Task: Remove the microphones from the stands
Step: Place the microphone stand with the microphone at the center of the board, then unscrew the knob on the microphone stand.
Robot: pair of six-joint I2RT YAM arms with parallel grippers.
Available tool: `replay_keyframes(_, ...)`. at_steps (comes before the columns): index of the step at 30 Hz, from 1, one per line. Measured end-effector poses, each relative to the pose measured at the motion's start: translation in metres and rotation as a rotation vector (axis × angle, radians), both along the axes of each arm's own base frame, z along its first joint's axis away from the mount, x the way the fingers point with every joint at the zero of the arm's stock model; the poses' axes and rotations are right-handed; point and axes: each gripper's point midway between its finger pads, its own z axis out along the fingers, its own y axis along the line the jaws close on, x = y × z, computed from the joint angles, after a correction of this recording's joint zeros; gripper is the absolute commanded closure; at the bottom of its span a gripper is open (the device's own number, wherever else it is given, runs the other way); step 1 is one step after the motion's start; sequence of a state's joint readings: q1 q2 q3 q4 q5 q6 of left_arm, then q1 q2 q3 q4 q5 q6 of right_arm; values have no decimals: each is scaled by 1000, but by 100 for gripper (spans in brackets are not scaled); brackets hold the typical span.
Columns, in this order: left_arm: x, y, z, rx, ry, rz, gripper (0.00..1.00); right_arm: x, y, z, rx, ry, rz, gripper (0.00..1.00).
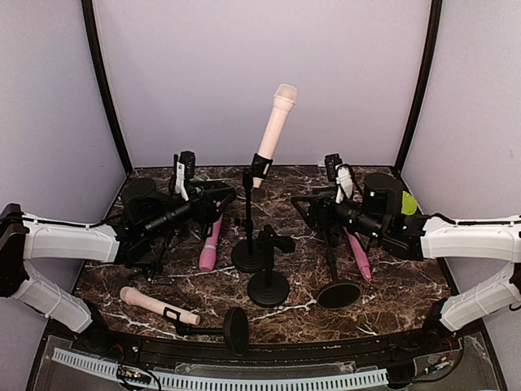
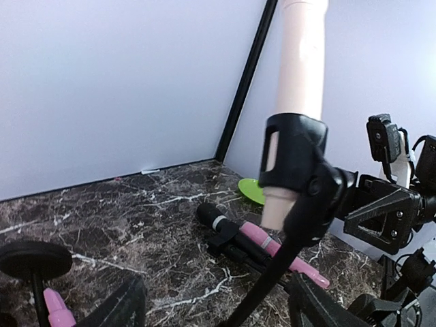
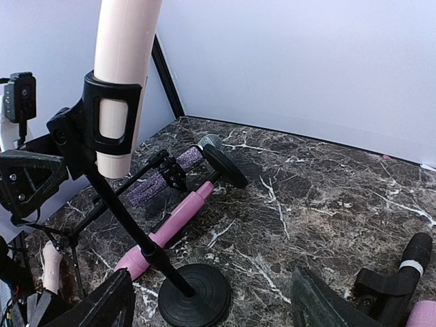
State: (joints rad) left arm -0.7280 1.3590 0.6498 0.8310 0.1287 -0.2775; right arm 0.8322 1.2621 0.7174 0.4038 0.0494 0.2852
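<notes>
Cream mic [image 1: 275, 124] sits tilted in the clip [image 1: 260, 166] of the stand [image 1: 247, 216], centre of the top view, head toward upper right. Left gripper [image 1: 225, 198] is just left of the pole, below the clip, jaws spread, holding nothing (wrist cam: pole runs btwn its fingers, contact unclear). Right gripper [image 1: 300, 205] is right of the stand, apart from it, likewise spread and empty.

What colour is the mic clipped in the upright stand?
Pale peach-pink microphone, clearest in the right wrist view.
</notes>
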Motion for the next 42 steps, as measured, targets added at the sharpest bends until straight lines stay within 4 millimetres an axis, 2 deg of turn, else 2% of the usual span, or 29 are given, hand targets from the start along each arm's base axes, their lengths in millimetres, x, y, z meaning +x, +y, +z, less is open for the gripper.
replay_keyframes(3, 3, 13, -18, -55, 118, -5, 28, 0, 0, 0, 3, 3, -1, 20)
replay_keyframes(5, 1, 14, -31, -76, 188, -23, 29, 0, 0, 0, 4, 5, -1, 20)
replay_keyframes(12, -6, 0, -56, -142, 362, -114, 35, 0, 0, 0, 9, 9, -2, 19)
replay_keyframes(16, -4, -5, -71, -174, 429, -128, 38, 0, 0, 0, 9, 10, -2, 19)
replay_keyframes(21, 1, -9, -90, -223, 513, -136, 46, -1, -1, 2, 13, 10, -3, 18)
replay_keyframes(30, 2, -16, -100, -279, 572, -172, 50, -7, -8, 26, 62, -25, -3, 18)
replay_keyframes(34, 2, -17, -102, -285, 579, -174, 52, -8, -8, 28, 67, -29, -3, 18)
replay_keyframes(37, 3, -18, -109, -280, 596, -172, 60, -8, -8, 28, 67, -29, -3, 18)
replay_keyframes(42, 5, -22, -110, -278, 603, -186, 61, -8, -8, 28, 67, -29, -3, 18)
